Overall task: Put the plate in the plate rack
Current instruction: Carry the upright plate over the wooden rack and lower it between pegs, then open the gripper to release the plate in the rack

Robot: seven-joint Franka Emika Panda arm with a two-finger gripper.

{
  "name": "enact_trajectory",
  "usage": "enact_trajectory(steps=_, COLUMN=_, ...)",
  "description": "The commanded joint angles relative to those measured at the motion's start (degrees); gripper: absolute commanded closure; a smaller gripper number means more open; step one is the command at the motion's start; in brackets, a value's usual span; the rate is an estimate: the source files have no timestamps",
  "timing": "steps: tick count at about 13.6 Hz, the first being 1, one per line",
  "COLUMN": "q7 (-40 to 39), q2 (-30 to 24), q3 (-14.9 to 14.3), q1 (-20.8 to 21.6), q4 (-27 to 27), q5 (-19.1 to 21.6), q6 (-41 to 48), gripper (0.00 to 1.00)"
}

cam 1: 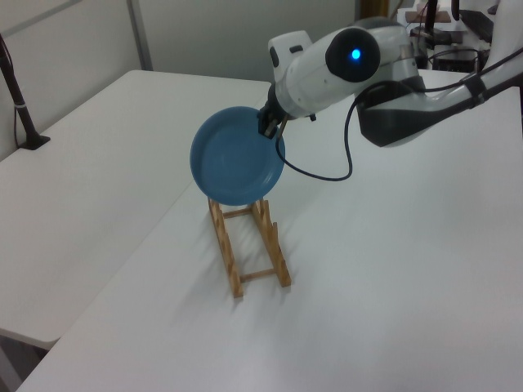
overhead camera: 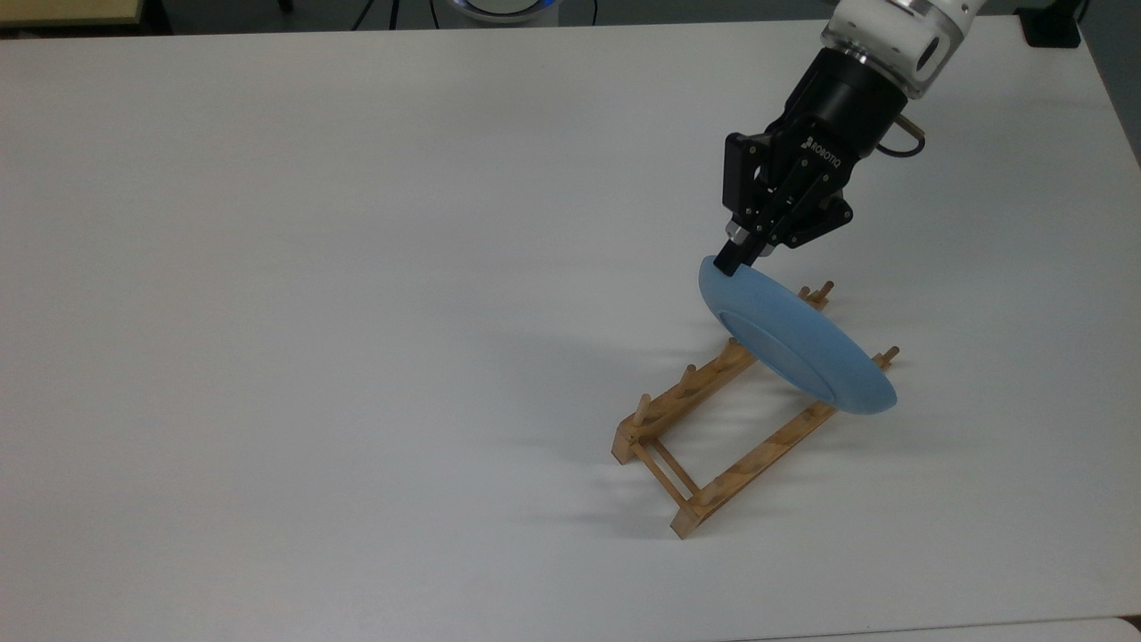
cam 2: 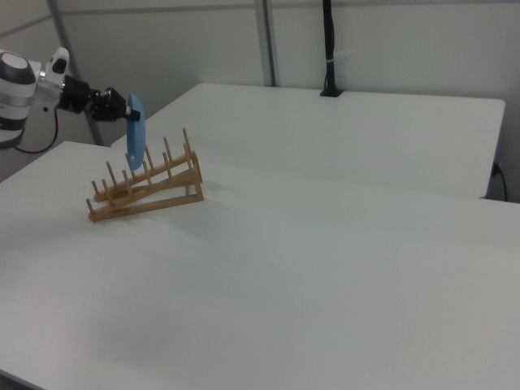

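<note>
The black two-finger gripper (overhead camera: 733,257) (cam 1: 265,128) (cam 2: 127,114) is clamped on the upper rim of the round, shallow, light-blue plate (overhead camera: 793,337) (cam 1: 237,157) (cam 2: 135,132). The plate is held on edge and tilted, off the table, over one end of the small light-brown wooden plate rack with upright pegs (overhead camera: 713,426) (cam 1: 247,247) (cam 2: 145,188). In the top view, the plain underside is seen, and the plate's lower edge is held above both rails near the rack's far-right end; pegs are seen just behind the plate on the top view's right. In the left view, the hollow face is turned toward the camera, and the far end of the rack is covered by the plate's lower part. In the right view, the plate is seen nearly edge-on, held among the pegs toward the right view's left half of the rack. The plate is not yet resting on the rails. The gripper is carried by the white robot arm (overhead camera: 900,36) (cam 1: 343,69) (cam 2: 20,85), with a black cable (cam 1: 323,167) looped under it. The rack is set on the white table (overhead camera: 312,312) (cam 1: 392,286) (cam 2: 325,276).
</note>
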State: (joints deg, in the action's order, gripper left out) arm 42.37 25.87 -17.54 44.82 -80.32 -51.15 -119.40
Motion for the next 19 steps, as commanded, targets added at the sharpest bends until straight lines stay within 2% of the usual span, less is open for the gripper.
enact_trajectory(steps=1, q7=1.13, q2=1.55, q3=1.88, q1=0.71, q4=0.08, q5=-1.23, q6=2.67, gripper=1.0)
enact_trajectory(steps=4, q7=1.22, q2=1.9, q3=4.26, q1=0.09, q4=-0.8, q5=-1.23, q6=3.12, gripper=1.0)
enact_trajectory(steps=7, q7=1.66, q2=2.78, q3=4.7, q1=0.09, q4=-0.8, q5=-1.05, q6=3.12, gripper=1.0)
enact_trajectory(steps=8, q7=1.75, q2=2.78, q3=4.88, q1=0.0, q4=-0.8, q5=-1.05, q6=3.03, gripper=0.94)
enact_trajectory(steps=10, q7=2.1, q2=2.78, q3=4.97, q1=-0.35, q4=-0.89, q5=-0.88, q6=3.12, gripper=0.65)
enact_trajectory(steps=11, q7=2.28, q2=2.7, q3=4.97, q1=-0.44, q4=-0.89, q5=-0.79, q6=3.03, gripper=0.42)
enact_trajectory(steps=12, q7=3.41, q2=2.7, q3=4.88, q1=-0.61, q4=-0.89, q5=-0.7, q6=3.03, gripper=0.08)
enact_trajectory(steps=13, q7=5.86, q2=2.61, q3=4.97, q1=-1.05, q4=-0.89, q5=-0.79, q6=2.85, gripper=0.0)
enact_trajectory(steps=15, q7=12.52, q2=2.35, q3=4.97, q1=-2.1, q4=-0.45, q5=-0.44, q6=2.15, gripper=0.0)
enact_trajectory(steps=16, q7=16.48, q2=2.0, q3=5.84, q1=-3.15, q4=-0.19, q5=2.0, q6=1.63, gripper=0.0)
enact_trajectory(steps=17, q7=17.65, q2=1.12, q3=6.81, q1=-3.95, q4=-0.19, q5=6.55, q6=0.4, gripper=0.0)
enact_trajectory(steps=19, q7=16.44, q2=-0.64, q3=6.99, q1=-5.01, q4=-0.45, q5=18.66, q6=-0.57, gripper=0.0)
